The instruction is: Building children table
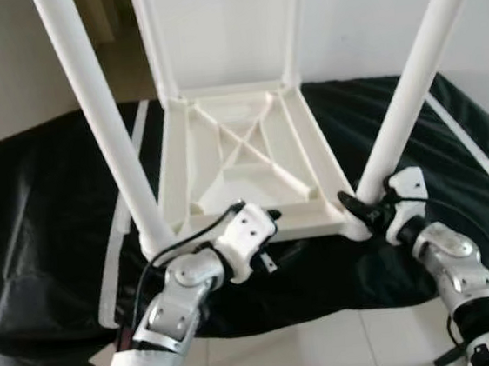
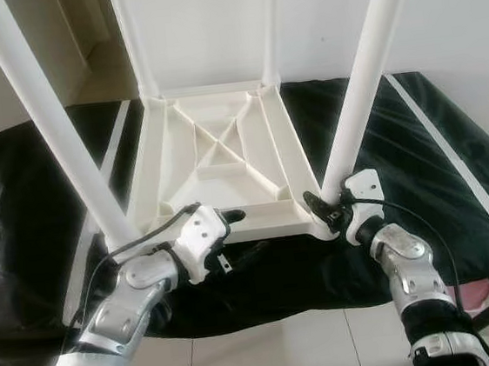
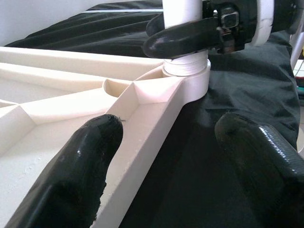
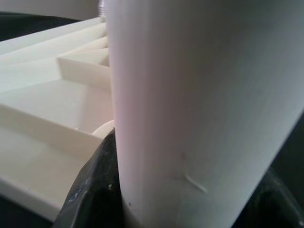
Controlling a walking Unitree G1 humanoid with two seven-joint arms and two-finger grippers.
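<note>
1. Upside down, the white plastic table top (image 1: 242, 161) lies with its ribbed underside facing up on a surface covered in black cloth (image 1: 39, 222). In my judgement this puts the corner sockets within reach, so the legs can be stood in from above.
2. Four white legs rise from the corners: the near left leg (image 1: 102, 119), the near right leg (image 1: 416, 69), and two far ones at the back edge, so the build looks close to finished.
3. The right claw (image 1: 363, 207) is closed around the base of the near right leg just above its socket (image 3: 190, 78). The right wrist view has the leg pressed between the black fingers (image 4: 90, 190). That low grip suits twisting or seating the leg into the socket.
4. The left claw (image 3: 166, 161) is spread open and holds nothing. One finger rests over the near rim (image 3: 142, 142) of the table top and the other hangs outside it above the cloth. It probably stands there to steady the top while the other arm works the leg.
5. No brand, label or readable writing can be made out on the table parts, the cloth or the arms.
</note>
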